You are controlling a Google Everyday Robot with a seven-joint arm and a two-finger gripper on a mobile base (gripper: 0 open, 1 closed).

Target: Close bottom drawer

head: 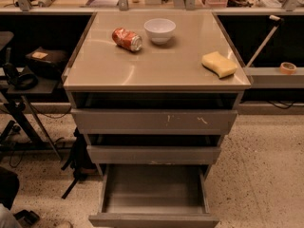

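Speckled floor, flat-fronted grey metal bottom drawer (153, 196) open; jaws out of view.

bottom drawer (153, 191): was grey-brown, tray grey
soda can (127, 39): was red
bowl (159, 30): was white
sponge (219, 64): was yellow
floor (266, 175): was speckled beige

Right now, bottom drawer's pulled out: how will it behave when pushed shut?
The bottom drawer looks like rigid metal, so it probably won't flex. Its tray is bare, so likely light and easy to slide. The flat front has no handle; an off-centre push might skew it. The gripper is out of view.
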